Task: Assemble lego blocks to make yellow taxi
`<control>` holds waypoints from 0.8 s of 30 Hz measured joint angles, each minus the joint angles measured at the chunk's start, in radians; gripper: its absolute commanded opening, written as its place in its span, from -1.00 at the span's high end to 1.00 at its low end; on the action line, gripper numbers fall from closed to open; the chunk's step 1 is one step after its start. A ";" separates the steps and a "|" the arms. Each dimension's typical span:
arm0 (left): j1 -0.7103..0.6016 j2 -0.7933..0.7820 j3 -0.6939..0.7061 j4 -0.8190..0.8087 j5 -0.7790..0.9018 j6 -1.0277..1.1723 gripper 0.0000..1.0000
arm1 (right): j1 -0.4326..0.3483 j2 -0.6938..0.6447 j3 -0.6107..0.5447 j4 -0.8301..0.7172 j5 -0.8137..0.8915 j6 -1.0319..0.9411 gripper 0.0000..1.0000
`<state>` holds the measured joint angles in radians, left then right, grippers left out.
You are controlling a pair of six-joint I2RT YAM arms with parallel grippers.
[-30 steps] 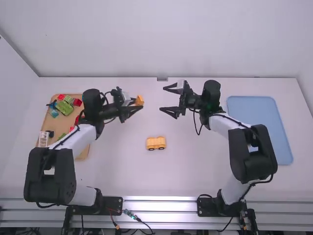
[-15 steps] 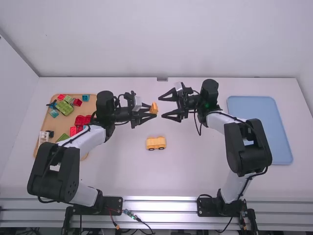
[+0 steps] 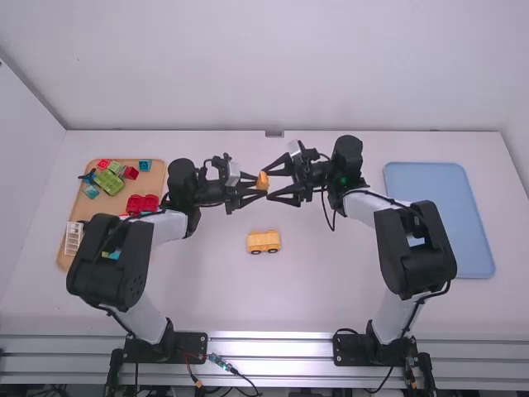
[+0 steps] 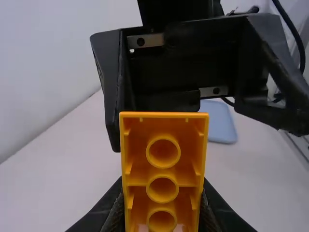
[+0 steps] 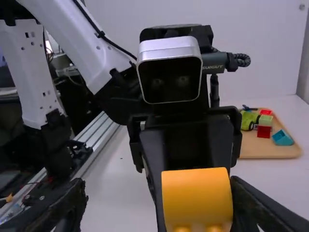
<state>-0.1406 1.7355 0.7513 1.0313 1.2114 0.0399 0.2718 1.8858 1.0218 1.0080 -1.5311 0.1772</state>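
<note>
The yellow-orange block point(image 3: 263, 179) is held up in the middle of the frame in the high view, slightly above center. The left gripper point(image 3: 260, 186) has its fingers closed on it. In the left wrist view the block shows its hollow side, with a row of three round tubes inside; in the right wrist view it shows a smooth face.

The right gripper point(image 3: 268, 184) faces it from the right, its jaws wide apart, with the block between them and much nearer one finger than the other. I cannot tell whether that finger touches it.

Just below the frame's center, a yellow wheeled piece point(image 3: 264, 241) rests on the white table point(image 3: 314, 289), its dark wheels toward the frame's lower edge.

Farther out, at the left of the frame, lies a tan tray point(image 3: 111, 208). Toward its upper end are a green vehicle piece point(image 3: 107, 182) and a teal block point(image 3: 145, 165), with red blocks point(image 3: 142, 204) lower down and a white piece point(image 3: 73, 238) near the left rim. A blue tray point(image 3: 438, 215) lies at the right of the frame.
</note>
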 measured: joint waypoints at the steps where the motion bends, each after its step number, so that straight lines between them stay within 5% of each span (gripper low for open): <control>1: 0.000 0.002 0.000 0.016 0.000 -0.016 0.96 | 0.000 0.000 0.000 -0.002 0.006 0.000 -0.44; 16: -0.003 0.005 0.000 0.083 0.000 -0.098 0.96 | 0.000 0.000 0.000 -0.025 0.051 -0.011 -0.06; 24: -0.019 0.005 0.000 0.089 -0.003 -0.101 0.96 | 0.000 0.000 0.000 -0.031 0.065 -0.026 -0.04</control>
<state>-0.1593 1.7409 0.7513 1.1198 1.2083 -0.0608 0.2718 1.8858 1.0218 0.9768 -1.4662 0.1513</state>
